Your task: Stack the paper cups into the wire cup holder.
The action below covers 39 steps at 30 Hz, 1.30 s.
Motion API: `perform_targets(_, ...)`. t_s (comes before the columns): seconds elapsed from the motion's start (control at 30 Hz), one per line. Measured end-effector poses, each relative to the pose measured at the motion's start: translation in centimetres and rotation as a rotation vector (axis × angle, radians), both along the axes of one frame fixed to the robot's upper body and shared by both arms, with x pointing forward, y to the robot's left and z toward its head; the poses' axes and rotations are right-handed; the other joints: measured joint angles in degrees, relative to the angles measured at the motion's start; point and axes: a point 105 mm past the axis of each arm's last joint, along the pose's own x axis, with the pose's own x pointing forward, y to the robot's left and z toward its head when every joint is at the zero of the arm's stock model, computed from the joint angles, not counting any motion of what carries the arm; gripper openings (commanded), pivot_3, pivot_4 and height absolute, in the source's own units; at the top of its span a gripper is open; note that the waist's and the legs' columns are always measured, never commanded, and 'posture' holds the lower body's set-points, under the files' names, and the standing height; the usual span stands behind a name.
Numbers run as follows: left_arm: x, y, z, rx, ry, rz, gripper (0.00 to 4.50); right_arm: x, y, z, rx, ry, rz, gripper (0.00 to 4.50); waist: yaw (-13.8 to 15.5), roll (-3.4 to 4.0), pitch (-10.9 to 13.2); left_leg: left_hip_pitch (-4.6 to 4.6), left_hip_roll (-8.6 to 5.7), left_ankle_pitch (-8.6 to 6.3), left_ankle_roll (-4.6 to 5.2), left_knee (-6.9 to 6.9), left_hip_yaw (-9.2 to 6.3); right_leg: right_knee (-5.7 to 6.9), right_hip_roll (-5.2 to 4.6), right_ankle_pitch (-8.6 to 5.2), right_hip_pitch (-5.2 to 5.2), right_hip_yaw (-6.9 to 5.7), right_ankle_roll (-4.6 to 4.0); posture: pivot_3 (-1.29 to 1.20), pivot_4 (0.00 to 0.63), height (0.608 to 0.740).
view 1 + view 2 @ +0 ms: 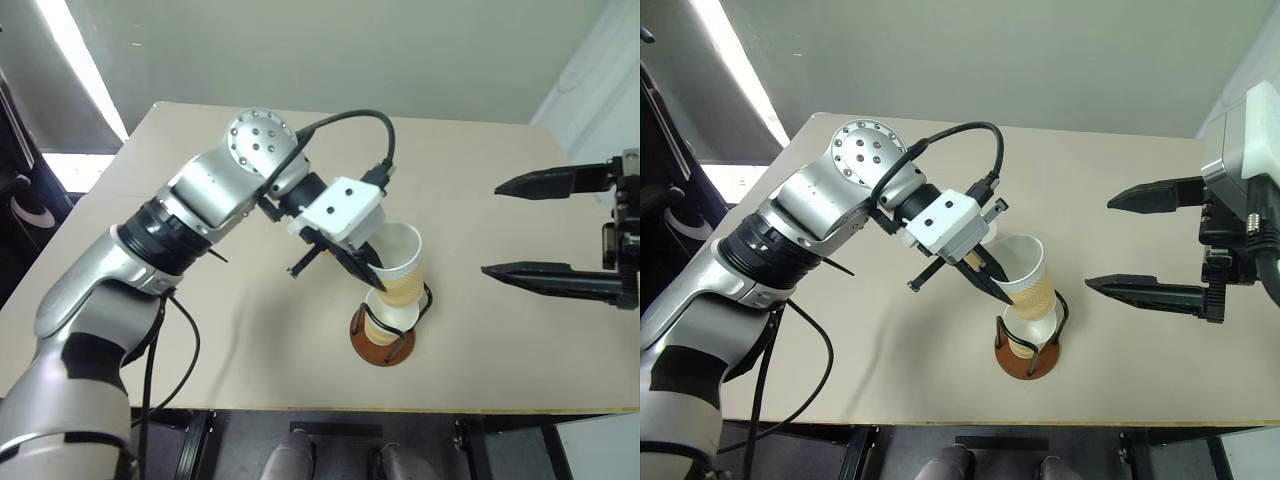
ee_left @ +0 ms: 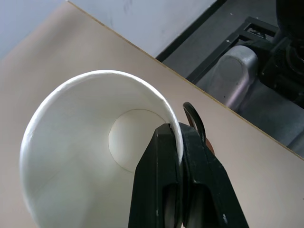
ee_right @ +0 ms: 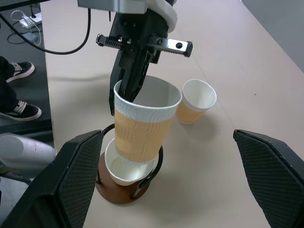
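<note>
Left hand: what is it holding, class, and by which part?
The left hand is pinching a paper cup by its rim wall, one finger inside, one outside, above the wire cup holder.

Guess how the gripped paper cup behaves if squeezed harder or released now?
Thin wall pinched at the rim by the left gripper: the paper cup probably dents easily. It hangs tilted, its base just entering the seated cup in the wire cup holder, so it may settle crooked.

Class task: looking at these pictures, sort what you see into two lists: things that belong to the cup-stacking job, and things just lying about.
Job:
- held paper cup
- cup in holder
- third cup
- wire cup holder
- left pincer

Lying about:
- shoes
- right pincer, open
</note>
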Motion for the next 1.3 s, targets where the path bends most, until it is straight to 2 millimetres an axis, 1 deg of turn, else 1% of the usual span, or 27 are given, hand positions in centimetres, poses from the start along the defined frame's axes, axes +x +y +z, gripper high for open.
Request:
perform_targets(0.2, 0.4, -0.1, -0.8, 0.028, -0.025, -0.005, 0.00, 0.1, 0.0, 0.0, 0.001, -0.002, -0.006, 4.48, 0.0, 0.00, 0.0, -0.02, 0.00, -0.01, 0.02, 0.07, 0.00, 0.02, 0.00, 0.01, 0.00, 0.00, 0.01, 0.00, 0.150, 0.740)
perform_targets(0.37, 0.7, -0.2, -1.0, 0.033, -0.053, -0.010, 0.00, 0.1, 0.0, 0.0, 0.002, -0.004, -0.009, 4.48, 0.0, 0.00, 0.0, -0.05, 0.00, -0.03, 0.04, 0.12, 0.00, 0.02, 0.00, 0.01, 0.00, 0.00, 0.03, 0.00, 0.150, 0.740)
perform_targets(0.77, 0.8, -0.4, -1.9, 0.065, -0.068, -0.031, 0.00, 0.2, 0.0, -0.1, 0.004, -0.006, -0.011, 4.48, 0.0, 0.00, 0.0, -0.13, 0.00, -0.04, 0.07, 0.24, 0.00, 0.04, 0.00, 0.04, -0.03, 0.00, 0.07, 0.00, 0.150, 0.740)
perform_targets(0.87, 0.8, -0.4, -2.0, 0.071, -0.083, -0.035, 0.63, 0.2, 0.0, -0.1, 0.004, -0.006, -0.012, 4.50, 0.0, 0.01, 0.0, -0.23, 0.00, -0.05, 0.08, 0.34, 0.00, 0.09, 0.00, 0.04, -0.12, 0.00, 0.07, 0.00, 0.150, 0.740)
perform_targets(0.9, 0.9, -0.4, -2.1, 0.074, -0.087, -0.034, 0.94, 0.2, 0.0, -0.1, 0.004, -0.005, -0.012, 4.50, 0.0, 0.01, 0.0, -0.29, 0.00, -0.05, 0.08, 0.39, 0.00, 0.11, 0.00, 0.04, -0.17, -0.01, 0.07, 0.00, 0.150, 0.740)
perform_targets(1.13, 0.8, -0.7, -2.2, 0.074, -0.085, -0.042, 3.48, 0.3, -0.1, -0.2, 0.003, -0.006, -0.017, 4.50, 0.1, 0.01, 0.0, -0.34, -0.01, -0.08, 0.13, 0.56, 0.00, 0.19, 0.00, 0.07, -0.18, 0.00, 0.13, 0.00, 0.150, 0.740)
perform_targets(1.17, 0.8, -0.7, -2.2, 0.074, -0.084, -0.041, 3.78, 0.4, -0.1, -0.2, 0.002, -0.008, -0.019, 4.50, 0.1, 0.02, 0.0, -0.33, -0.01, -0.08, 0.13, 0.57, 0.01, 0.22, 0.00, 0.07, -0.18, 0.00, 0.13, 0.00, 0.150, 0.740)
perform_targets(1.2, 0.8, -0.8, -2.2, 0.072, -0.083, -0.039, 4.20, 0.4, -0.2, -0.1, 0.001, -0.012, -0.021, 4.50, 0.1, 0.02, 0.0, -0.33, -0.01, -0.08, 0.13, 0.58, 0.01, 0.24, 0.00, 0.07, -0.19, 0.00, 0.13, 0.00, 0.150, 0.740)
perform_targets(1.23, 0.9, -0.9, -2.2, 0.065, -0.078, -0.038, 4.49, 0.4, -0.2, -0.1, 0.000, -0.015, -0.022, 4.50, 0.1, 0.02, 0.0, -0.33, -0.01, -0.08, 0.13, 0.59, 0.01, 0.27, 0.00, 0.07, -0.18, 0.00, 0.13, 0.00, 0.150, 0.740)
perform_targets(1.3, 0.8, -1.3, -1.9, 0.038, -0.070, -0.039, 4.49, 0.5, -0.2, -0.1, -0.001, -0.019, -0.022, 4.50, 0.1, 0.02, 0.0, -0.34, -0.02, -0.08, 0.13, 0.63, 0.01, 0.30, 0.00, 0.07, -0.19, 0.00, 0.13, 0.00, 0.150, 0.740)
